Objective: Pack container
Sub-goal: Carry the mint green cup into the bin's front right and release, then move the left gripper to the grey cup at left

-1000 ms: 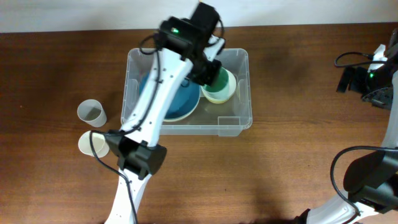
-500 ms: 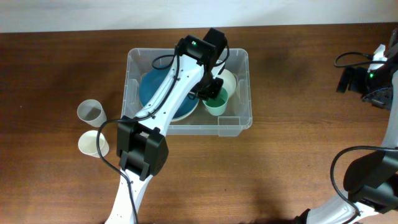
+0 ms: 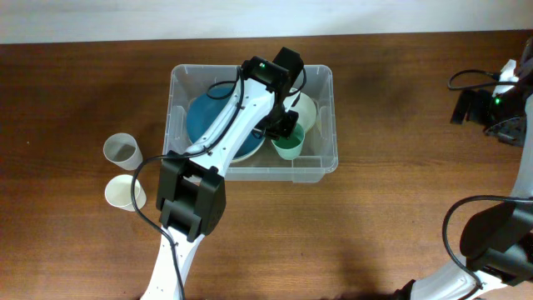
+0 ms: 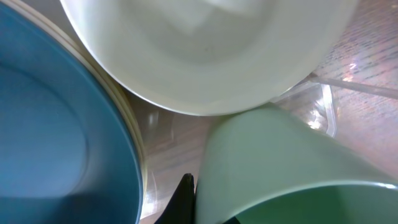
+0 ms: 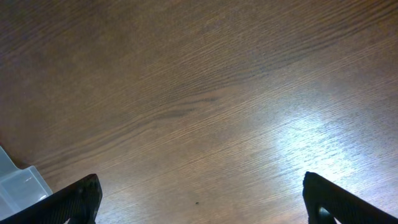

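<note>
Overhead, the left pincer [image 3: 286, 132] is clasping a green cup [image 3: 289, 147] inside the container [image 3: 316, 171], which is sitting mid-tabletop [image 3: 400, 200]. Placing seems to be under way; next comes releasing the cup upright. The right pincer [image 5: 202, 205] is gaping wide.

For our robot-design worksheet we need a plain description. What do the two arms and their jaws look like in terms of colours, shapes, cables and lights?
The left arm has slim white links joined by boxy black joint housings, with a small green light near the wrist. The right arm is likewise black and white. Thin black cables loop beside both. The right arm's jaws are black with blunt tips.
</note>
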